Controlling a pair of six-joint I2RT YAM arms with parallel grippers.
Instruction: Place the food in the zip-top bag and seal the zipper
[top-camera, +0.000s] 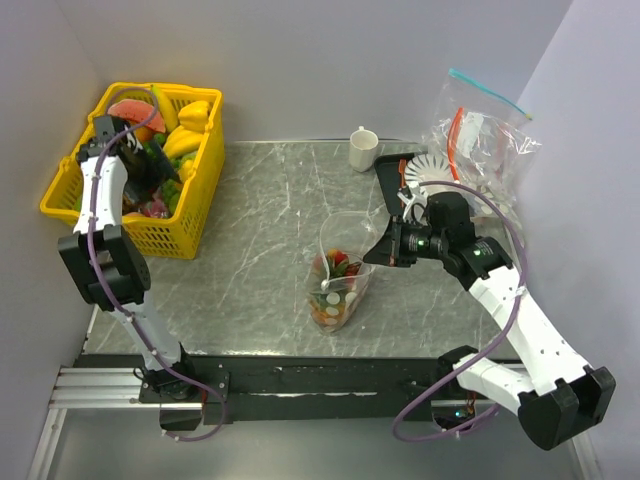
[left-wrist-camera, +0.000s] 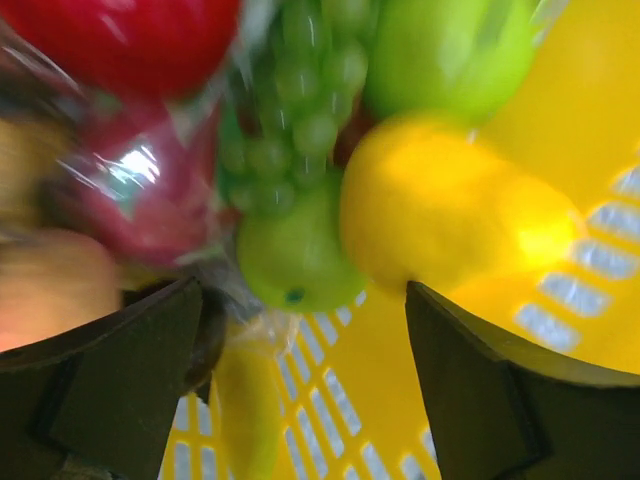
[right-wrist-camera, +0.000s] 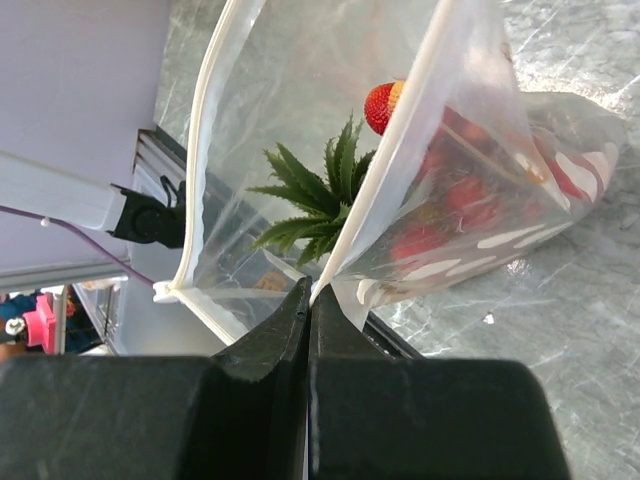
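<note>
The dotted zip-top bag (top-camera: 340, 275) stands mid-table with its mouth open upward. Inside, in the right wrist view, I see the pineapple's green crown (right-wrist-camera: 315, 195) and red strawberries (right-wrist-camera: 440, 205). My right gripper (right-wrist-camera: 310, 292) is shut on the zipper strip (right-wrist-camera: 400, 150) at the mouth's near edge and holds it up; it also shows in the top view (top-camera: 378, 250). My left gripper (left-wrist-camera: 300, 350) is open and empty, down in the yellow basket (top-camera: 205, 190), over a green fruit (left-wrist-camera: 295, 255) and a yellow fruit (left-wrist-camera: 440, 210). A red round fruit (left-wrist-camera: 125, 40) lies blurred at upper left.
The basket also holds green grapes (left-wrist-camera: 300, 110), bananas (top-camera: 185, 130) and a watermelon slice (top-camera: 135, 108). A white cup (top-camera: 363, 150) stands at the back. Other clear bags (top-camera: 480, 140), with teal and orange strips, lie at the back right by a white fluted disc (top-camera: 432, 170).
</note>
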